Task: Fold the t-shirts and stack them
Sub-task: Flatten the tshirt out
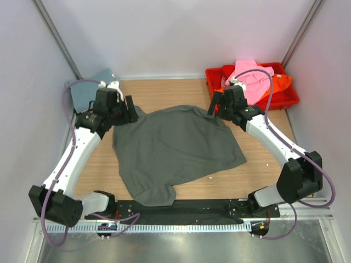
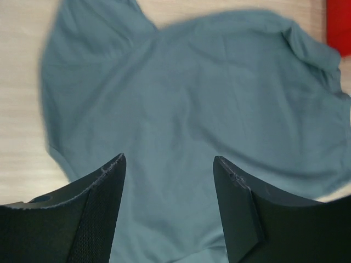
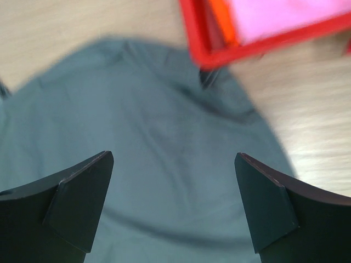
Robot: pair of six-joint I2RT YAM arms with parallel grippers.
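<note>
I see red tray (image 1: 289, 99) with pink t-shirt (image 1: 252, 76), orange t-shirt (image 1: 281, 83) far right, teal t-shirt (image 1: 88, 92) far left. Over dark grey t-shirt (image 1: 175, 150): left gripper (image 2: 169, 160), right gripper (image 3: 174, 159), fingers wide, empty.

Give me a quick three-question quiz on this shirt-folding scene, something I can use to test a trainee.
1. True or false: the dark grey t-shirt lies on the table, outside the red tray.
2. Which t-shirt lies topmost in the tray? A pink, B white, C black.
3. Fill in: the left gripper and right gripper both stand ____.
Key: 1 true; 2 A, the pink t-shirt; 3 open.
</note>
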